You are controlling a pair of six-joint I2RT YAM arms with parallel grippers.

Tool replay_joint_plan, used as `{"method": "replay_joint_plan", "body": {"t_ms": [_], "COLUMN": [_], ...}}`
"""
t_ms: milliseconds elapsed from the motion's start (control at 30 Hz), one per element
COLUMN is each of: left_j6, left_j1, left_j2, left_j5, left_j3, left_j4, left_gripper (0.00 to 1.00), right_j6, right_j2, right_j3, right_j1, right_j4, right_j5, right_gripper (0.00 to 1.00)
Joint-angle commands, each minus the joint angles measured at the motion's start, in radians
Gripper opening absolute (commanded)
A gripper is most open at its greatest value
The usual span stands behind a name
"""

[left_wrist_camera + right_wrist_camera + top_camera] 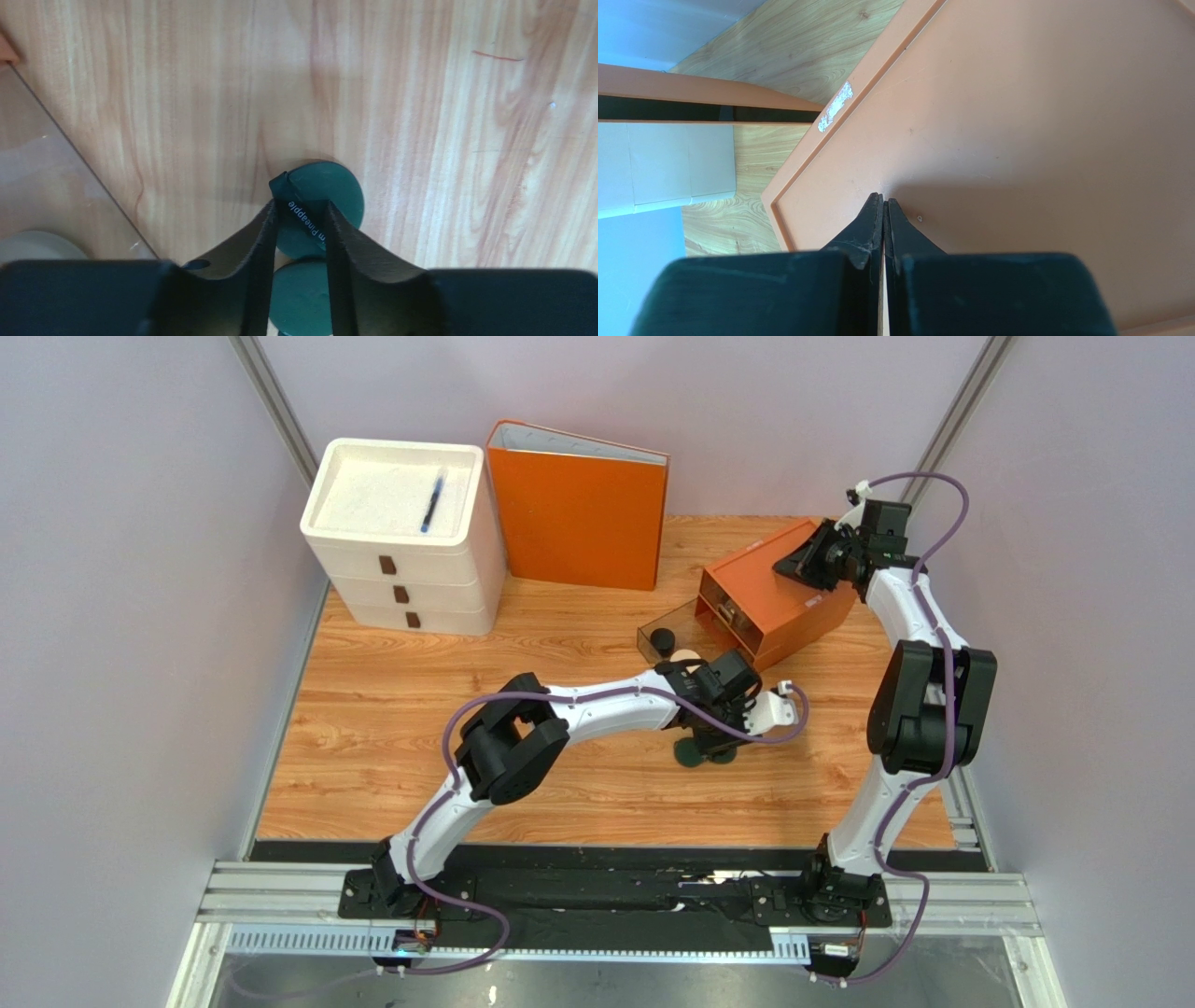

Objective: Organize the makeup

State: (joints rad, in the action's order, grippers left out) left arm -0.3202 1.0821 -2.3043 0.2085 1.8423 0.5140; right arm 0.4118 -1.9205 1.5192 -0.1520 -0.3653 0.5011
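The dark green twin-disc compact (324,187) lies flat on the wooden table (435,140), a little in front of the clear drawer (671,639). My left gripper (300,211) points straight down over it, its fingers shut against the band with white lettering that joins the two discs. From above, the compact (699,753) shows just under the left gripper (718,734). A black round pot (665,636) sits in the clear drawer, and a pale round item (35,246) shows there too. My right gripper (884,200) is shut and empty, its tips on top of the orange box (1032,105).
The orange box (780,605) stands at the back right with the clear drawer pulled out toward the left. A white three-drawer unit (401,546) with a blue pen (434,501) on top stands at the back left, next to an upright orange binder (578,504).
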Motion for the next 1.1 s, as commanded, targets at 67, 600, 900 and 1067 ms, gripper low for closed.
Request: {"method": "replay_joint_plan", "body": {"t_ms": [67, 600, 900, 1067], "left_j6": [-0.019, 0.035, 0.105, 0.154], "left_j1": [0.022, -0.037, -0.120, -0.143], "left_j2": [0.000, 0.125, 0.043, -0.027], "left_j5": [0.101, -0.086, -0.207, -0.207], "left_j3": [0.003, 0.224, 0.353, 0.396], "left_j4": [0.029, 0.047, 0.046, 0.077], "left_gripper": [0.03, 0.00, 0.00, 0.41], "right_j6": [-0.059, -0.064, -0.064, -0.064], "right_j2": [-0.155, -0.152, -0.160, -0.161], "right_j3": [-0.109, -0.105, -0.103, -0.100], "right_j1": [0.028, 0.028, 0.028, 0.028], "right_j4": [-0.336, -0.340, -0.343, -0.346], "right_j5": [-0.107, -0.113, -0.113, -0.115], "right_gripper": [0.00, 0.00, 0.00, 0.00]}}
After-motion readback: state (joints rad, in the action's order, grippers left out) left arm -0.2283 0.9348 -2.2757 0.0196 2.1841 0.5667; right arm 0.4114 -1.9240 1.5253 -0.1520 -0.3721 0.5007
